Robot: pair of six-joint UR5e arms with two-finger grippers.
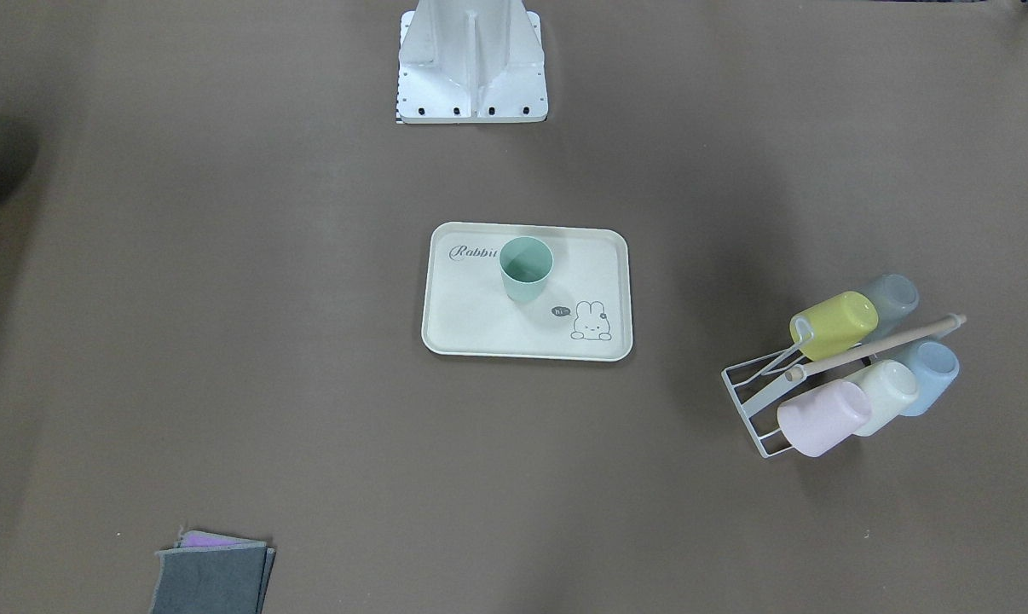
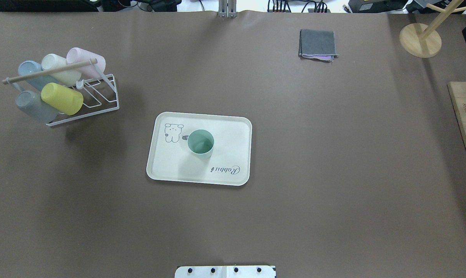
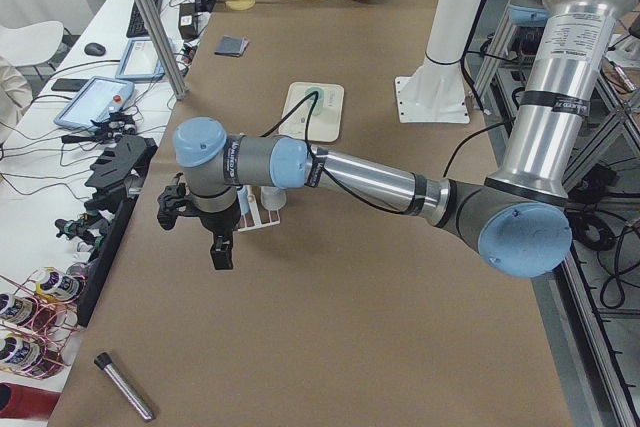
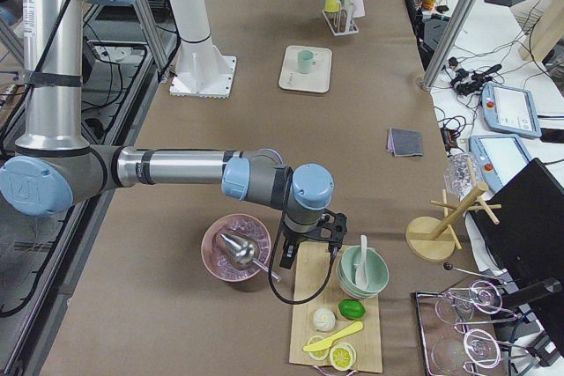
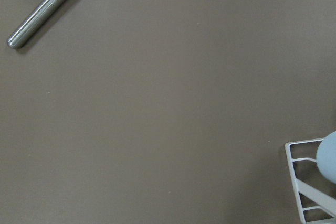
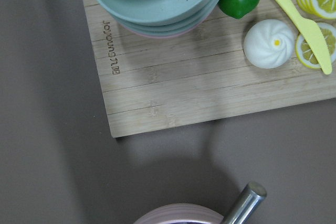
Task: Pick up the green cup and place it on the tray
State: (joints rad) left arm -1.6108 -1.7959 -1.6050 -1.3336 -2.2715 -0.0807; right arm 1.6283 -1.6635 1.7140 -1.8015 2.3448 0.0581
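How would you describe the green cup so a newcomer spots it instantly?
Near the table's middle lies a cream tray with a bunny drawing and "Rabbit" script. The green cup stands upright on it. It is the only cup there; the other cups sit tipped on the wire rack.

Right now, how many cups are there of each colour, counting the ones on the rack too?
Green cup: 1, upright on the tray
Yellow cup: 1
Pink cup: 1
Cream cup: 1
Light blue cup: 1
Grey cup: 1
Total: 6 cups
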